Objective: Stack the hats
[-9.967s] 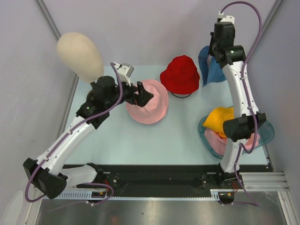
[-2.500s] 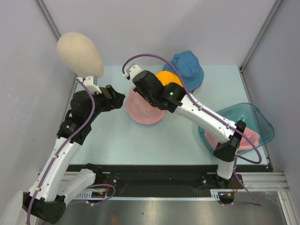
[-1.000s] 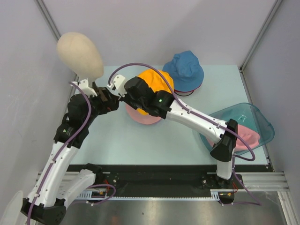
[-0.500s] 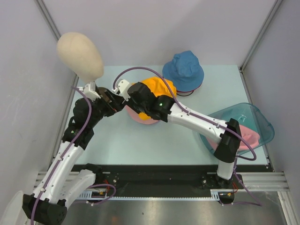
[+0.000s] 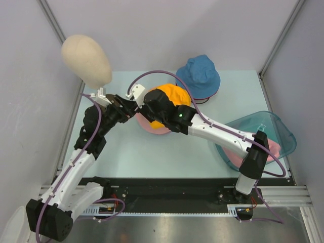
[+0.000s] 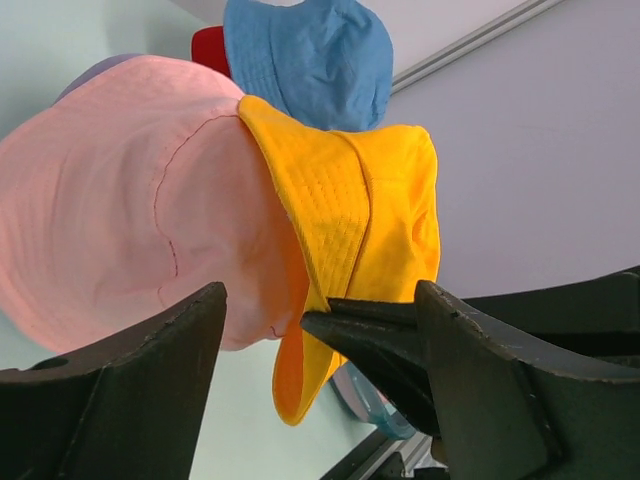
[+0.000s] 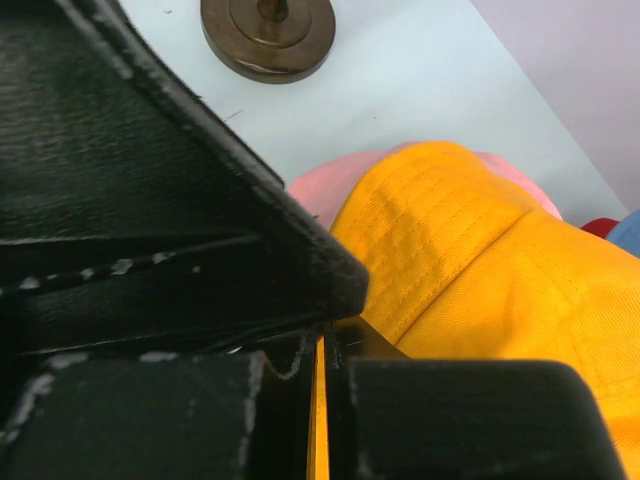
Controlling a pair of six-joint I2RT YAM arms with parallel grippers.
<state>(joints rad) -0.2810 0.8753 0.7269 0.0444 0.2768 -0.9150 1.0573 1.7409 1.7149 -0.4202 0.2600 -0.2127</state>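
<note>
Our right jaws pinch the brim of the orange fabric bucket hat point(image 5: 169, 97), draped lopsided over the pink fabric bucket hat point(image 6: 130, 200) on the counter point(image 5: 131, 148), and our left jaws gape wide beside its drooping edge, so we should tug it down evenly.

An orange fabric bucket hat point(image 5: 172, 96) sits atop a pink fabric bucket hat point(image 5: 152, 127) near the middle of the pale blue table point(image 5: 167, 152). The right gripper point(image 5: 140, 107) and left gripper point(image 5: 126, 108) meet at the orange hat's left edge, fingertips indistinct. A blue fabric bucket hat point(image 5: 198, 75) lies just behind. A beige egg-shaped mannequin head point(image 5: 86, 59) stands far left. A translucent teal plastic tray point(image 5: 281, 129) at right holds another pink hat point(image 5: 273, 148).
</note>
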